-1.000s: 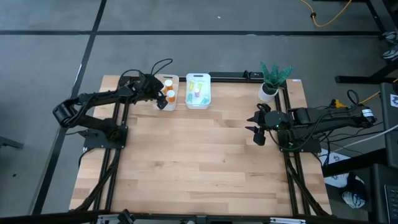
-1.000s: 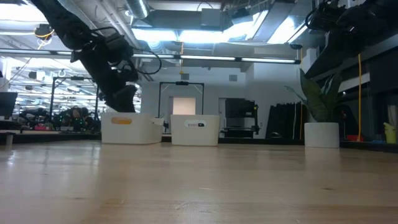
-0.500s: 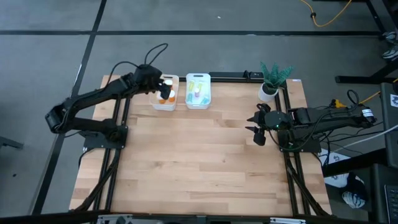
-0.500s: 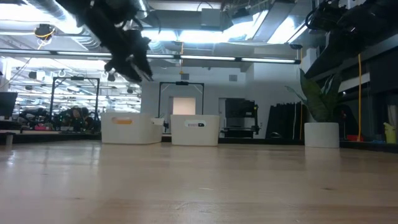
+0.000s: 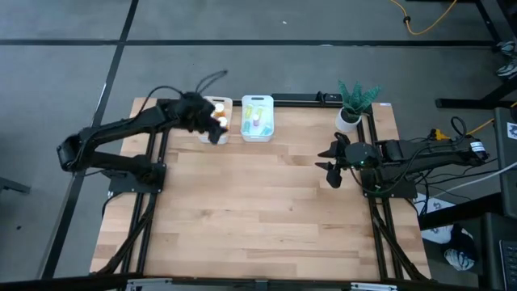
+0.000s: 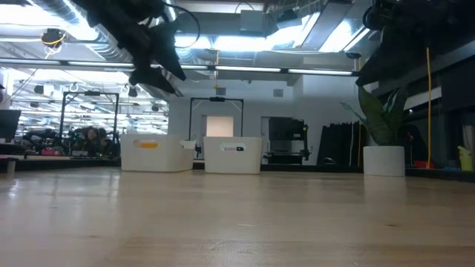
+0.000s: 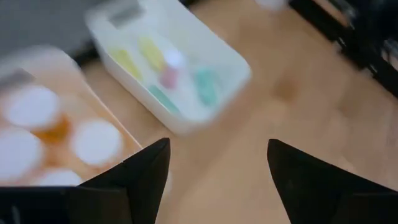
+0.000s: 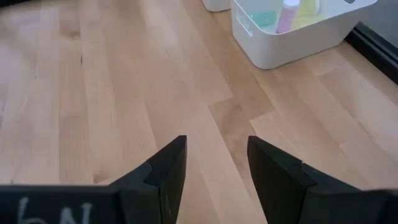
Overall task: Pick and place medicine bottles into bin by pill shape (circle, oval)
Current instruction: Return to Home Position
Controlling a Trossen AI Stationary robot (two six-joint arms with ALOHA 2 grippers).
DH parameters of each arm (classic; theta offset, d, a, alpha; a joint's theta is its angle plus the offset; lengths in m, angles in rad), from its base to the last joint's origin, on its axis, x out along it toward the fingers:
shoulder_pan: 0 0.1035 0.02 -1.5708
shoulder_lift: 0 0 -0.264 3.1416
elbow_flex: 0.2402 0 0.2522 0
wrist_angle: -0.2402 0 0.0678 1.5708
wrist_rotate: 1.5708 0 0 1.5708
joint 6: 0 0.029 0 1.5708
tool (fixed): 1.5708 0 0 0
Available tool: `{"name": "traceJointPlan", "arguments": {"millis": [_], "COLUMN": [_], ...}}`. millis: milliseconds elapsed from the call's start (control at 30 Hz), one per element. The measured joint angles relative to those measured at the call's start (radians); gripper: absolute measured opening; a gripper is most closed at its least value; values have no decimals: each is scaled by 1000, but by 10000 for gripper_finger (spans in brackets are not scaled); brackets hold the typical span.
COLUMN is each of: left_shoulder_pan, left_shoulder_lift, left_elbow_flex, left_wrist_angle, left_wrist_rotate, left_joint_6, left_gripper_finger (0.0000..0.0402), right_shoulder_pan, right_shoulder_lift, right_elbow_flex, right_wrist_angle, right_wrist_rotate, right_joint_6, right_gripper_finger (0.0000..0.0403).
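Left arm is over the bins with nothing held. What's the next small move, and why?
Probably pull the left hand back from the left bin toward its base: its fingers are open and empty, orange bottles sit in that bin, and no bottle shows on the table. The right hand waits, open.

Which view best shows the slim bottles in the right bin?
The left wrist view: from the open left gripper above the left bin it looks into the whole right bin, slim bottles uncovered. The high view shows them farther off, the right wrist view crops the bin, the low view only its wall.
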Motion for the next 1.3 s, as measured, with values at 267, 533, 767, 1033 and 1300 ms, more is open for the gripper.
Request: {"name": "traceJointPlan", "arguments": {"millis": [267,533,767,1033,1300], "left_shoulder_pan": [-326,-540,-598,-601,-601], "left_shoulder_lift": [-93,-253,-396,-520,-564], "left_elbow_flex": [-142,-419,-640,-821,-853], "left_wrist_angle": [-42,66,301,547,548], "left_wrist_rotate": [-198,-346,-313,-314,-314], "left_joint_6": [-62,-91,-25,109,211], "left_gripper_finger": [259,259,259,259,259], "right_shoulder_pan": [0,0,0,0,-8], "right_shoulder_lift": [0,0,0,0,-19], "right_elbow_flex": [0,0,0,0,0], "right_wrist_angle": [13,102,113,120,210], "right_wrist_rotate": [0,1,1,0,14], "right_joint_6": [8,-54,-56,-45,-87], "right_gripper_finger": [171,171,171,171,171]}}
